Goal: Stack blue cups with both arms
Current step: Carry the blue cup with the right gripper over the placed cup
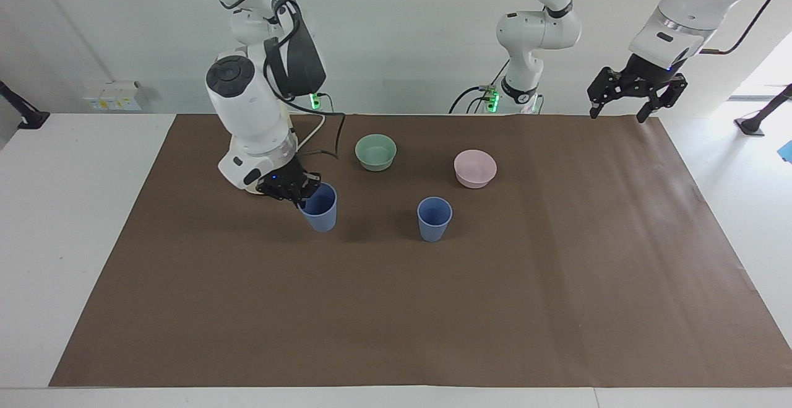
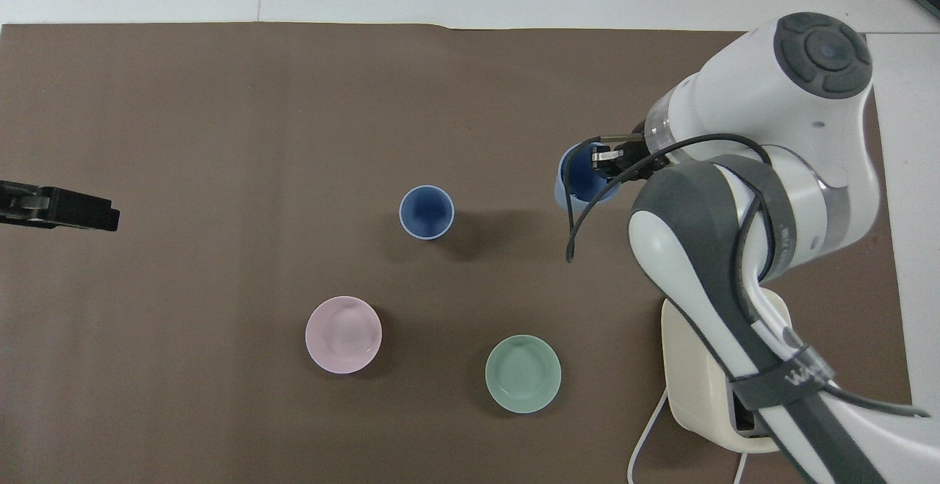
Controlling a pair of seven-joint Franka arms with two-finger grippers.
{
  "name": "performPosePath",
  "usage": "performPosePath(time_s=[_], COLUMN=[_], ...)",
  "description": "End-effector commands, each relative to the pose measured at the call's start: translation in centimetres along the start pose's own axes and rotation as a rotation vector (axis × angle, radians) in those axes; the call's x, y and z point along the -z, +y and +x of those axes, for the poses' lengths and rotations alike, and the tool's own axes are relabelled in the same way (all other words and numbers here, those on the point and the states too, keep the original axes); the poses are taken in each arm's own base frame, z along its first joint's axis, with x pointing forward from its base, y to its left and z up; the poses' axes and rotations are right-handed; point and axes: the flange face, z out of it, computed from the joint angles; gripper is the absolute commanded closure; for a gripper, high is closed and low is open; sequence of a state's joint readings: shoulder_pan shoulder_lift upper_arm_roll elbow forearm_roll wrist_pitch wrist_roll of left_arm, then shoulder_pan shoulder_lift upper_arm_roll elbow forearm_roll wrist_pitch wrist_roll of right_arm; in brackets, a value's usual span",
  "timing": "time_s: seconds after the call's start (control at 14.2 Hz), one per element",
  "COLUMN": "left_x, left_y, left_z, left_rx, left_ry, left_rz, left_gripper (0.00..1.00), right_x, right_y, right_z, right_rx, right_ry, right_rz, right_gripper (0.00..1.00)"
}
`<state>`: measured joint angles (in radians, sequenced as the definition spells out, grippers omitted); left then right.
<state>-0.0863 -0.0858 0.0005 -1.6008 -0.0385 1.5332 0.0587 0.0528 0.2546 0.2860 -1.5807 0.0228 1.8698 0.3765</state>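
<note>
My right gripper (image 1: 302, 194) is shut on the rim of one blue cup (image 1: 322, 210) and holds it upright, lifted off the brown mat (image 1: 433, 315). In the overhead view the gripper (image 2: 604, 160) pinches that cup's wall (image 2: 576, 179). The other blue cup (image 1: 434, 218) stands upright on the mat, toward the left arm's end from the held one; it also shows in the overhead view (image 2: 426, 211). My left gripper (image 1: 637, 95) is open and empty, waiting in the air over the left arm's end of the mat, and shows in the overhead view (image 2: 62, 207).
A green bowl (image 1: 375, 151) and a pink bowl (image 1: 475, 168) sit nearer to the robots than the standing cup. A cream toaster (image 2: 698, 388) with a white cable stands by the right arm's base.
</note>
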Motion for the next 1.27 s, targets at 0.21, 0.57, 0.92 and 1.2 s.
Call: performPosePath(time_s=[0.21, 0.57, 0.92, 1.2], left_x=[0.6, 0.6, 0.6, 0.6], left_y=[-0.1, -0.1, -0.1, -0.1], left_z=[-0.6, -0.6, -0.6, -0.6], left_rx=[0.01, 0.01, 0.01, 0.01], left_ry=[0.0, 0.0, 0.0, 0.0], left_rz=[-0.012, -0.013, -0.012, -0.013], left_gripper=[0.0, 0.0, 0.0, 0.0], right_x=[2.5, 3.4, 0.9, -0.8], right_y=[-10.2, -13.6, -15.8, -15.7], right_z=[-1.1, -1.1, -1.0, -0.7], right_rx=[-0.092, -0.1, -0.078, -0.082], right_ry=[0.045, 0.116, 0.123, 0.102], right_rz=[0.089, 0.178, 0.203, 0.195], right_gripper=[1.0, 1.0, 1.0, 1.0])
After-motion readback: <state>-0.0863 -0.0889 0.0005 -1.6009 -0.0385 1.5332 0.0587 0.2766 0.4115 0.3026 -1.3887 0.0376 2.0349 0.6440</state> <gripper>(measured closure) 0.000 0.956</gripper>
